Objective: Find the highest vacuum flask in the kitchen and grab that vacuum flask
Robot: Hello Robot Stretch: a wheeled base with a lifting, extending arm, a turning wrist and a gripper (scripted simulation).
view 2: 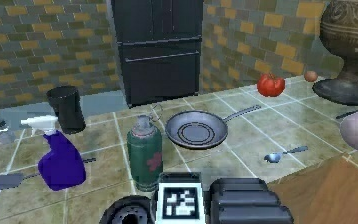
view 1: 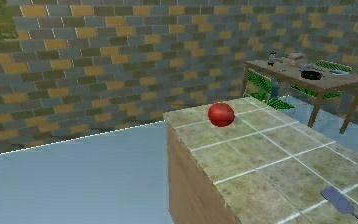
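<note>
Arm side view: green vacuum flask (view 2: 143, 150) stands upright on tiled counter (view 2: 287, 135), btwn purple spray bottle (view 2: 57, 160) and frying pan (view 2: 197, 128). Gripper (view 2: 135, 208) at bottom edge, just below flask; can't tell grip state or whether it holds anything. Forward view: red apple (view 1: 221, 113) on counter.
</note>
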